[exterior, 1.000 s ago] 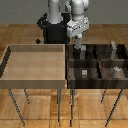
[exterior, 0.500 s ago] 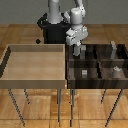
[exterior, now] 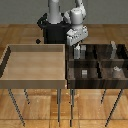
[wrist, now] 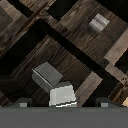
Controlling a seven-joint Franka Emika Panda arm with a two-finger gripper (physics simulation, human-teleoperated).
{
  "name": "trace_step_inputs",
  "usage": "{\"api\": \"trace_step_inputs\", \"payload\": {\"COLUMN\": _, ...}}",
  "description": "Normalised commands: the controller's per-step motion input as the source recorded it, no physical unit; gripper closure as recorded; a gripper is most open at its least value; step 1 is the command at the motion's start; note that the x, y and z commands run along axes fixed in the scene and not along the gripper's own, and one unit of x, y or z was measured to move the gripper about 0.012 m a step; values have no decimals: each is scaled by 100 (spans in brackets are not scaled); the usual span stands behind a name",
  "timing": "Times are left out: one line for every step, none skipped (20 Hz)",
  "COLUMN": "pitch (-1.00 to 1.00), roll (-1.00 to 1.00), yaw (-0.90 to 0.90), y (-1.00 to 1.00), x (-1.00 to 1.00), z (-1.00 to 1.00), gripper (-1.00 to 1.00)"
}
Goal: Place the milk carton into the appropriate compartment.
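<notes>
My tool [exterior: 78,44] is open around the carton [exterior: 78,52], which is down in the dark bin [exterior: 95,85], in the back compartment nearest the tan tray [exterior: 34,80]. In the wrist view the carton [wrist: 63,94] sits between my fingers, with a cube [wrist: 47,76] just beside it below. I have already let go, and the carton is upright in the compartment.
</notes>
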Motion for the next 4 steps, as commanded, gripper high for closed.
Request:
{"api": "trace_step_inputs", "payload": {"pitch": 0, "roll": 0, "yaw": 0, "y": 0, "x": 0, "z": 0, "gripper": -100}}
{"api": "trace_step_inputs", "payload": {"pitch": 0, "roll": 0, "yaw": 0, "y": 0, "x": 0, "z": 0, "gripper": -100}}
{"api": "trace_step_inputs", "payload": {"pitch": 0, "roll": 0, "yaw": 0, "y": 0, "x": 0, "z": 0, "gripper": -100}}
{"api": "trace_step_inputs", "payload": {"pitch": 0, "roll": 0, "yaw": 0, "y": 0, "x": 0, "z": 0, "gripper": -100}}
